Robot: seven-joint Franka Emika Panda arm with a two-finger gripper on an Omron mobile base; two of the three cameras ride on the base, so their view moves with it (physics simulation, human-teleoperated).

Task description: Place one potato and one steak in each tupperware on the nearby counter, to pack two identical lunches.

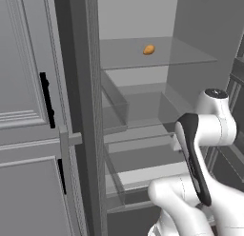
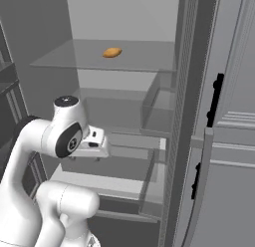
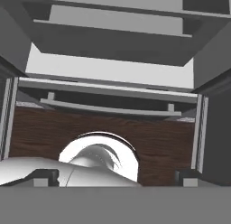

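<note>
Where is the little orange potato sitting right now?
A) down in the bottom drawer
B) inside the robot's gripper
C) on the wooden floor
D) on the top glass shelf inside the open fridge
D: the potato lies by itself on the top glass shelf of the open fridge, well above the robot's arm; the right base view shows it on that same shelf.

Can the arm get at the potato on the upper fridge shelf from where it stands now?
Probably yes. The potato lies alone on the upper glass shelf of the open fridge, with nothing in front of it. The arm is folded well below it, so it must rise first.
</note>
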